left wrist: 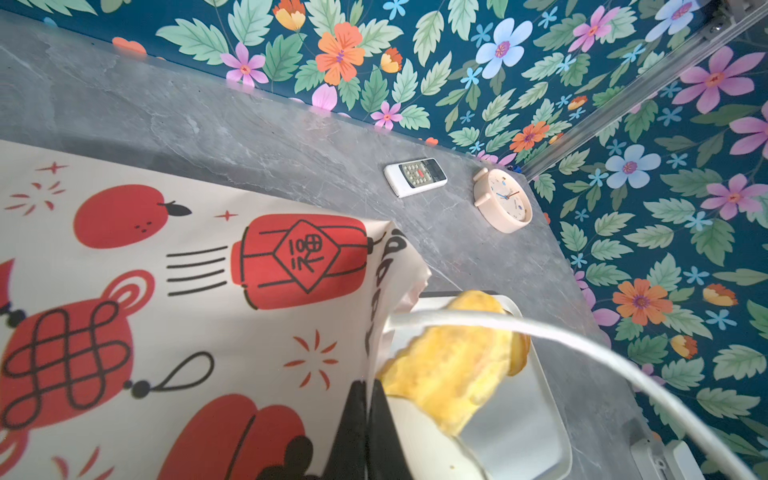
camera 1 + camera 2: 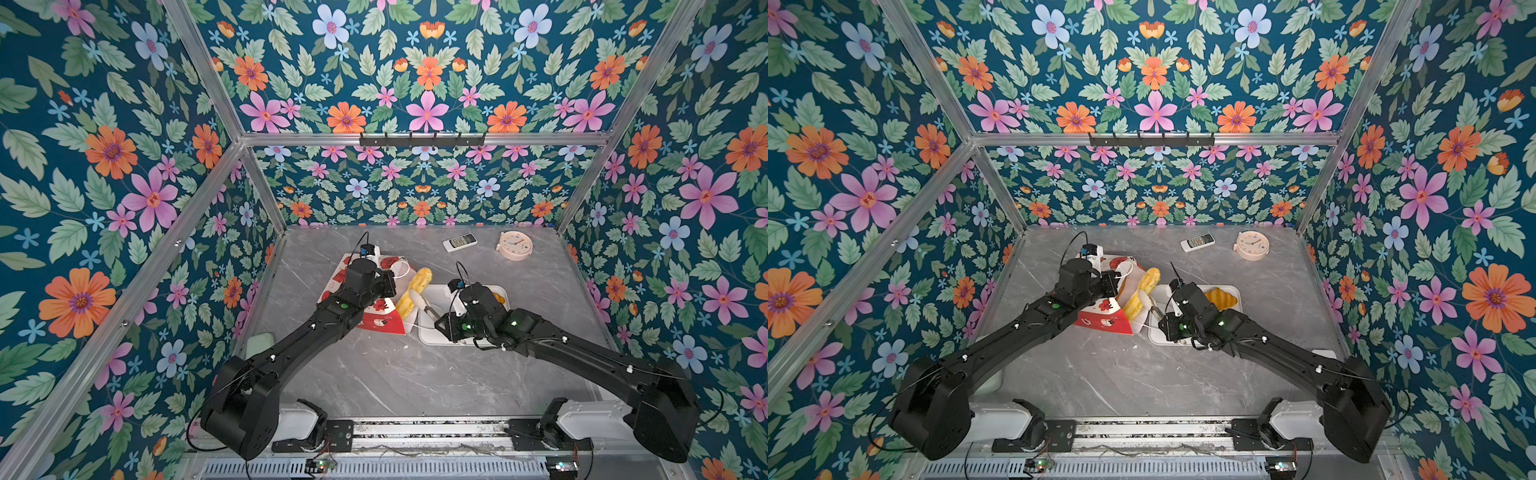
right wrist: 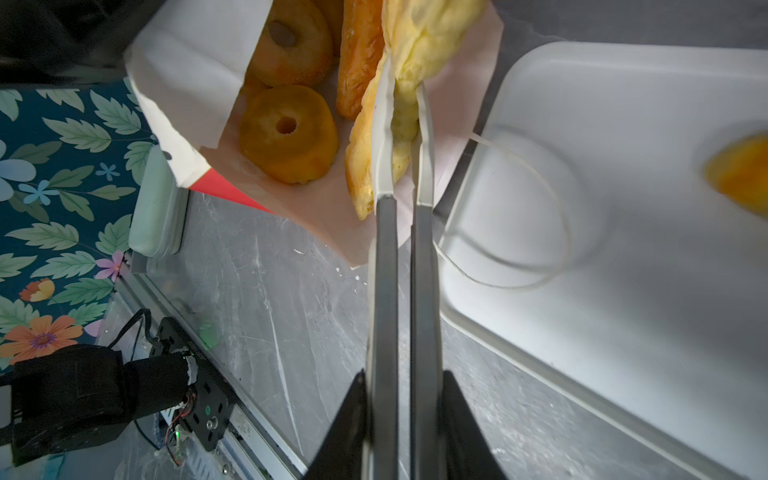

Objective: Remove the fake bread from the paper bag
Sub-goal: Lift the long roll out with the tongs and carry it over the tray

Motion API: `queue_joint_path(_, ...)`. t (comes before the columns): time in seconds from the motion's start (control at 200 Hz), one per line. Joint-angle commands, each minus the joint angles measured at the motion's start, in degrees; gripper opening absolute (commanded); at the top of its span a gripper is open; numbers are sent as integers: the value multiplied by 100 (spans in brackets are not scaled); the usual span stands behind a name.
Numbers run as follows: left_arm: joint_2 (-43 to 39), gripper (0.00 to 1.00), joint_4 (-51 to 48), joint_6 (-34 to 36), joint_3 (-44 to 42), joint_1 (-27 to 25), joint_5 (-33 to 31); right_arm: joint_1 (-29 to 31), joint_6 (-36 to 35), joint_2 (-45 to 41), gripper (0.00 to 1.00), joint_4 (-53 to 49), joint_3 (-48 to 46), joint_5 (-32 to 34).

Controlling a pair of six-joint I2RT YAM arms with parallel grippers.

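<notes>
The paper bag (image 2: pixel 382 318) (image 2: pixel 1104 320) lies on its side, its mouth toward the white tray (image 2: pixel 428 332). My left gripper (image 1: pixel 368 390) (image 2: pixel 390 282) is shut on the bag's upper rim (image 1: pixel 166 270). My right gripper (image 3: pixel 401 91) (image 2: pixel 414 296) (image 2: pixel 1164 324) is shut on grey tongs with pale tips, which pinch a long pale-yellow twisted piece of fake bread (image 3: pixel 419 37) (image 2: pixel 417 282) (image 1: pixel 453 365) at the bag's mouth. Inside the bag lie two ring donuts (image 3: pixel 289 133) (image 3: pixel 291 41) and an orange-brown stick (image 3: pixel 357 54). A golden pastry (image 2: pixel 1221 298) (image 3: pixel 744 174) rests on the tray.
One white cord handle (image 3: pixel 557 216) loops onto the tray (image 3: pixel 623 291). At the back of the grey table lie a remote (image 2: pixel 459 242) and a pink alarm clock (image 2: pixel 515 245). A pale green object (image 2: pixel 259 343) sits at the table's left edge.
</notes>
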Motion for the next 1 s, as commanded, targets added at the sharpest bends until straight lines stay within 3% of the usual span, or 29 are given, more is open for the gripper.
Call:
queue_joint_path(0.0,30,0,242,-169,-23,50,-113,5,-70,-438,23,-245,-29,431)
queue_joint_path(0.34,54,0,296,-126,-96,126,-50,5,-550,-1667,24,-2613,616,2040)
queue_joint_path(0.515,-65,0,283,-27,-151,159,-79,2,-156,-1852,24,-4467,1100,2825)
queue_joint_path(0.645,-87,0,329,28,-219,194,-10,93,562,-1597,25,-5587,1467,3264)
queue_joint_path(0.73,-84,0,388,53,-251,220,96,497,997,-1327,25,-6061,1642,3777)
queue_joint_path(0.995,-159,0,585,20,-463,273,280,1569,2455,455,23,-8106,2472,5037)
